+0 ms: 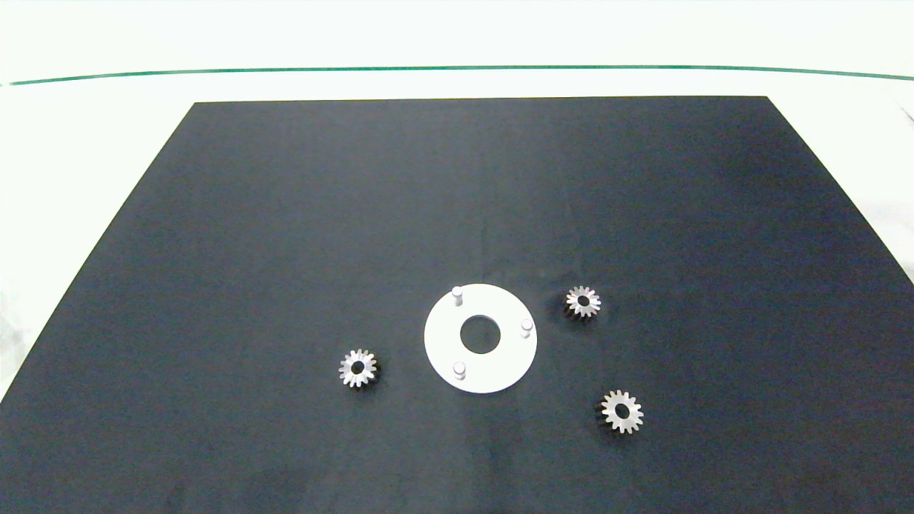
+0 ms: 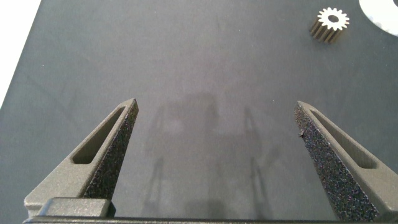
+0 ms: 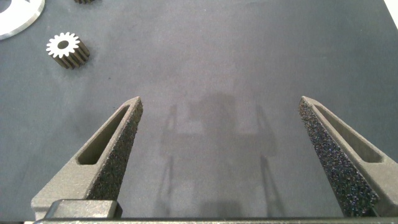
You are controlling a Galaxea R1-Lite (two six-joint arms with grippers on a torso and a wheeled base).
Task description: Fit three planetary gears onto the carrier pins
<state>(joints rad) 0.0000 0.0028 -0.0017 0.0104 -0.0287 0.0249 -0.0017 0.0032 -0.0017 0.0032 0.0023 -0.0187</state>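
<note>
- Three gears lie flat on the black mat around the white disc (image 1: pixel 500 371), none yet on a pin: one gear (image 1: pixel 358 368) to the disc's left and well apart, a second (image 1: pixel 583 301) near its right edge, a third (image 1: pixel 622 411) off to its lower right.
- Each gear rests on a face with its bore pointing straight up, the same way as the three pins (image 1: pixel 457 294), (image 1: pixel 527 327), (image 1: pixel 459 370) standing upright around the disc's centre hole. No long axis to speak of; the gears are round and squat.
- The left gripper (image 2: pixel 214 118) hangs over bare mat, jaws wide apart, with the left gear (image 2: pixel 331 25) ahead of it near the disc's edge (image 2: pixel 382 14).
- The right gripper (image 3: pixel 221 115) also hovers over bare mat with jaws spread and nothing between them; the lower-right gear (image 3: pixel 67 51) and a slice of the disc (image 3: pixel 18 18) lie ahead.
- Neither arm shows in the head view.
- Judged first step: pick a gear. Best done by closing across the teeth from above, keeping the gear level so the bore stays vertical, then centring it over a pin before lowering; a tilted gear would likely jam.
</note>
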